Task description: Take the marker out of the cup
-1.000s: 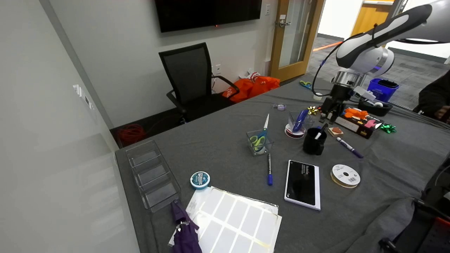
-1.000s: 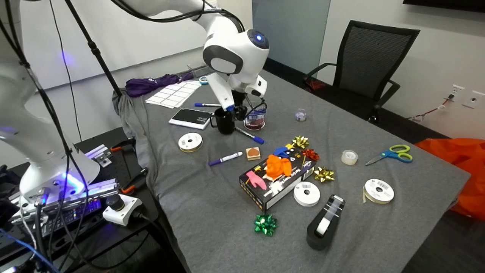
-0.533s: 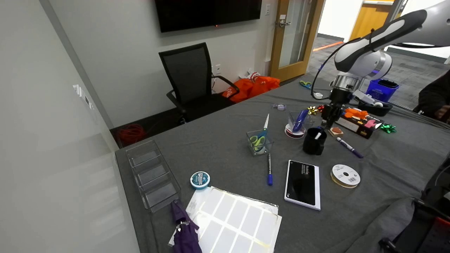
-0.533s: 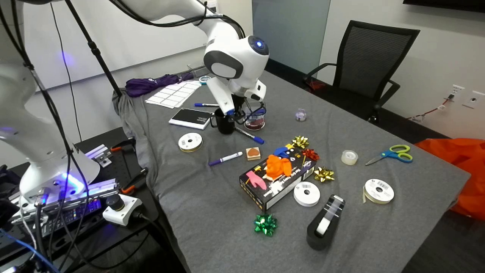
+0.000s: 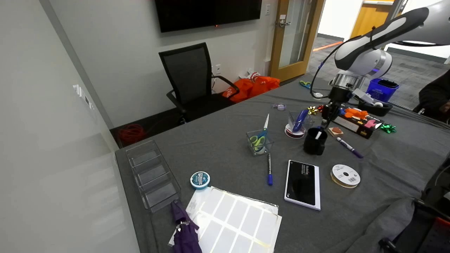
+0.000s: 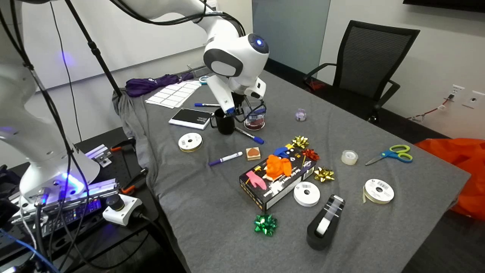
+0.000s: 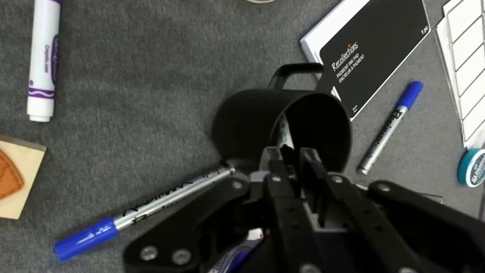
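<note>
The black cup (image 5: 314, 144) stands upright on the grey cloth, its handle showing in the wrist view. Inside it leans a marker (image 7: 285, 133) with a pale body and a dark upper end; its lower part is hidden by the cup wall. My gripper (image 7: 291, 153) reaches down over the cup's mouth, jaws drawn close together around the marker's dark end. In an exterior view the same gripper (image 5: 325, 123) sits just above the rim. The cup (image 6: 224, 123) partly shows below the arm in an exterior view, where the fingertips are hidden.
A blue-capped marker (image 7: 151, 206) lies against the cup's side, another blue-capped marker (image 7: 390, 129) beyond it. Close by are an ink pad (image 5: 303, 184), a purple marker (image 5: 349, 147), a wooden stamp (image 5: 335, 131), a clear container (image 5: 306, 121) and a black box (image 6: 278, 178).
My gripper has come down towards the cup and its jaws have drawn together around the marker's top. The marker stands a little more upright, and the cup has shifted very slightly.
</note>
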`<state>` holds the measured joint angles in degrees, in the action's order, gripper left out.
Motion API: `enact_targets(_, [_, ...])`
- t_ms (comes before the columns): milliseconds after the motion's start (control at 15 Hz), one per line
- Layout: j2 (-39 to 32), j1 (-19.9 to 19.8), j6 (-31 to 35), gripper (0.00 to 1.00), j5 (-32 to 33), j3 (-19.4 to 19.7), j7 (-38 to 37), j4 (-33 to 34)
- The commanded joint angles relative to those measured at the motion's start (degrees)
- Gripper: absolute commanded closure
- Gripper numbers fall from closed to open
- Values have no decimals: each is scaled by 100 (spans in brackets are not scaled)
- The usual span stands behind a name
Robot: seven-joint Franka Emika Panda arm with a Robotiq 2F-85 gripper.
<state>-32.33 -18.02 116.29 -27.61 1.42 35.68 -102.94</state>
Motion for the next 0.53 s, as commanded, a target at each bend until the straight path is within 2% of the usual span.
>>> enact_targets(0, [200,-203,-156,96,-29,-84,230,-148])
enact_targets(467, [882,-329,-1372,96,60,94,208,-228])
